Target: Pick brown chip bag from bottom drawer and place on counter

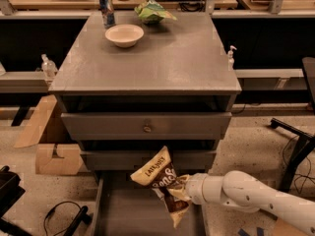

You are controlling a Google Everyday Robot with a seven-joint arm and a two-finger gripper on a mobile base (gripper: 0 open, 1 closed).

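Note:
The brown chip bag (161,182) hangs tilted above the open bottom drawer (123,213), its cream top end level with the second drawer's front. My gripper (181,190) comes in from the right on a white arm and is shut on the bag's right side at mid-length. The bag is off the drawer floor. The counter (162,58) is the grey cabinet top, well above the bag.
On the counter stand a white bowl (124,35), a can (106,10) and a green bag (152,11) near the back edge. A knob-fronted drawer (146,126) is above the bag. Cardboard boxes (51,146) lie left; a chair base (295,146) stands right.

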